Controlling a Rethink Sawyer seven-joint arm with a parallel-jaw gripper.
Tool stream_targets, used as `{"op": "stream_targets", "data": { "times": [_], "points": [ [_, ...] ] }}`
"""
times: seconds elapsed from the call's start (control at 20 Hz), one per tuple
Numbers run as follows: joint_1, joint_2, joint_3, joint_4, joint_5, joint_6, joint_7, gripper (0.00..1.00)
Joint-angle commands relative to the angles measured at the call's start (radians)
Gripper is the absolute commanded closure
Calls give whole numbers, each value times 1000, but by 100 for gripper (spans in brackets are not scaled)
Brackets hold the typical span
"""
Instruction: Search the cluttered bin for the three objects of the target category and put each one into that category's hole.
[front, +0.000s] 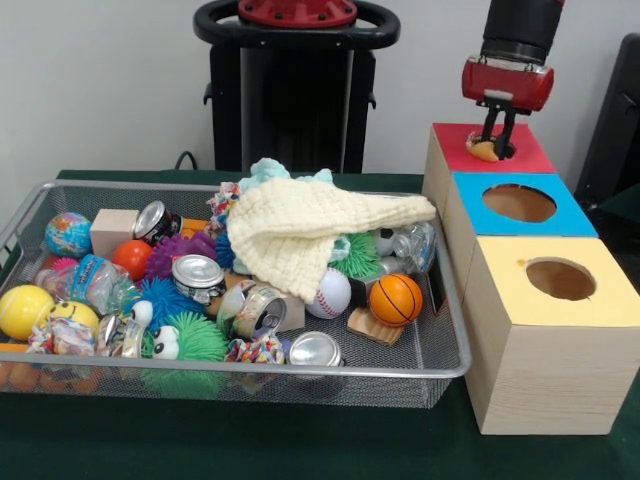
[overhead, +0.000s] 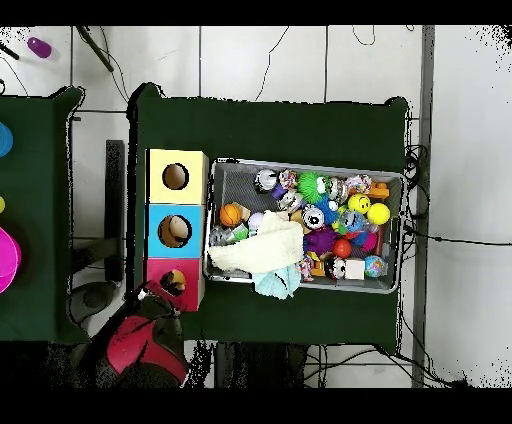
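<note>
Front view: at upper right, the gripper (front: 493, 141) pinches a small tan object (front: 485, 151) over the red box (front: 530, 155); it should release squarely above the hole.

No readable text, labels or numbers; cans (front: 197, 272) show no legible print.
</note>
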Motion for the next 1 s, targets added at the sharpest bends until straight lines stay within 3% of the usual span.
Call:
{"op": "stream_targets", "data": {
  "times": [0.05, 0.2, 0.35, 0.7, 1.0],
  "points": [
    [-39, -36, 102, -88, -83, 502, -265, 0],
    [-66, -58, 145, -64, -80, 507, -271, 0],
    [-74, -31, 177, -22, -95, 450, -215, 0],
    [-89, 191, 227, 37, -103, 96, -29, 0],
    [-67, 222, 207, 34, -100, 44, -16, 0]
  ]
}}
